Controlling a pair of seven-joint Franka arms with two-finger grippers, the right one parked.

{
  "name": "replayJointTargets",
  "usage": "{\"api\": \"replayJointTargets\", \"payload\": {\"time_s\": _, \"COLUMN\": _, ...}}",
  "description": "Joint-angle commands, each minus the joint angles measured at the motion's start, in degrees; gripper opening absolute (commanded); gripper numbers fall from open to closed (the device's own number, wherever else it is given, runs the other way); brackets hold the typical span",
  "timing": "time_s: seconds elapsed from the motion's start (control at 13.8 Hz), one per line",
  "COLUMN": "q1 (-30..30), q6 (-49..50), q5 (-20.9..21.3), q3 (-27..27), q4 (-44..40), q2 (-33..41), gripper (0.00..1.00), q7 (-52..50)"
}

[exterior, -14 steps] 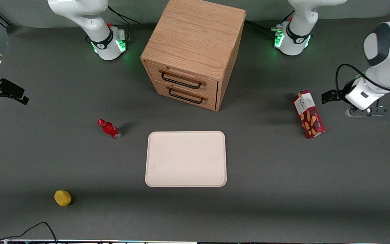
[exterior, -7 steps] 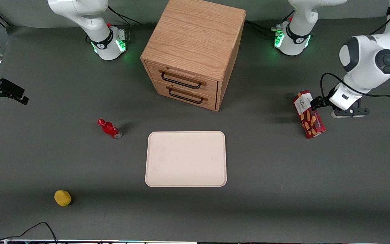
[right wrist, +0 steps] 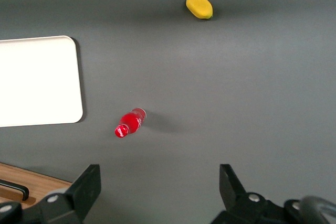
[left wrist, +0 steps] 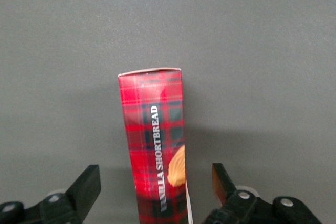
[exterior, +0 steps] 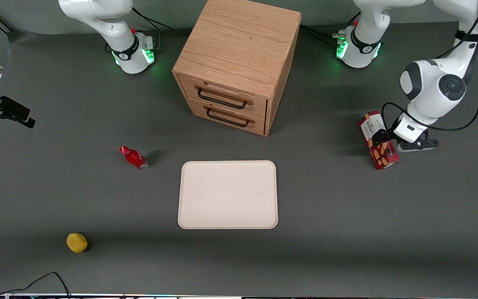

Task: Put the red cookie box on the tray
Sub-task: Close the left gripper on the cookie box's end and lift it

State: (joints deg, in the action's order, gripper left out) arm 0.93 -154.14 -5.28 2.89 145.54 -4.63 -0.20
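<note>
The red cookie box [exterior: 382, 157] stands on its long narrow side on the grey table toward the working arm's end, its white end panel pointing away from the front camera. In the left wrist view the tartan box [left wrist: 155, 129] shows between the fingers. My left gripper [exterior: 415, 144] hangs over the box's edge and is open [left wrist: 155, 176]. Its black fingers [left wrist: 88, 183] stand on either side of the box, with a gap on each side. The cream-white tray [exterior: 227, 165] lies bare at the table's middle, well apart from the box, and also shows in the right wrist view [right wrist: 37, 77].
A wooden two-drawer cabinet [exterior: 235, 62] stands farther from the front camera than the tray. A small red bottle [exterior: 134, 158] lies beside the tray toward the parked arm's end. A yellow object [exterior: 76, 242] sits nearer the front camera.
My left arm has swung in from the working arm's end of the table, bringing the gripper over the cookie box. The box and tray have not moved.
</note>
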Motion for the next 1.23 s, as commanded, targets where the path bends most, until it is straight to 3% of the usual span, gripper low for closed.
{"api": "replayJointTargets", "payload": {"time_s": 0.0, "q1": 0.6, "q6": -1.9, "q5": -1.1, "q3": -0.1, "q4": 0.3, "q2": -0.7, "gripper": 0.74, "q7": -0.7}}
{"api": "replayJointTargets", "payload": {"time_s": 0.22, "q1": 0.7, "q6": -1.9, "q5": -1.2, "q3": -0.1, "q4": 0.3, "q2": -0.7, "gripper": 0.45, "q7": -0.7}}
{"api": "replayJointTargets", "payload": {"time_s": 0.36, "q1": 0.7, "q6": -1.5, "q5": -1.2, "q3": -0.1, "q4": 0.3, "q2": -0.4, "gripper": 0.33, "q7": -0.7}}
{"api": "replayJointTargets", "payload": {"time_s": 0.58, "q1": 0.7, "q6": 0.6, "q5": -1.2, "q3": -0.2, "q4": 0.2, "q2": 1.0, "gripper": 0.33, "q7": -0.7}}
{"api": "replayJointTargets", "payload": {"time_s": 0.72, "q1": 0.9, "q6": 7.5, "q5": -1.2, "q3": -0.5, "q4": -0.4, "q2": 5.0, "gripper": 0.33, "q7": -1.2}}
{"api": "replayJointTargets", "payload": {"time_s": 0.94, "q1": 1.4, "q6": 26.5, "q5": -1.1, "q3": -3.9, "q4": -6.2, "q2": 12.6, "gripper": 0.33, "q7": -8.9}}
{"api": "replayJointTargets", "payload": {"time_s": 1.16, "q1": 1.4, "q6": 46.9, "q5": -1.0, "q3": -9.2, "q4": -22.0, "q2": 13.1, "gripper": 0.32, "q7": -17.3}}
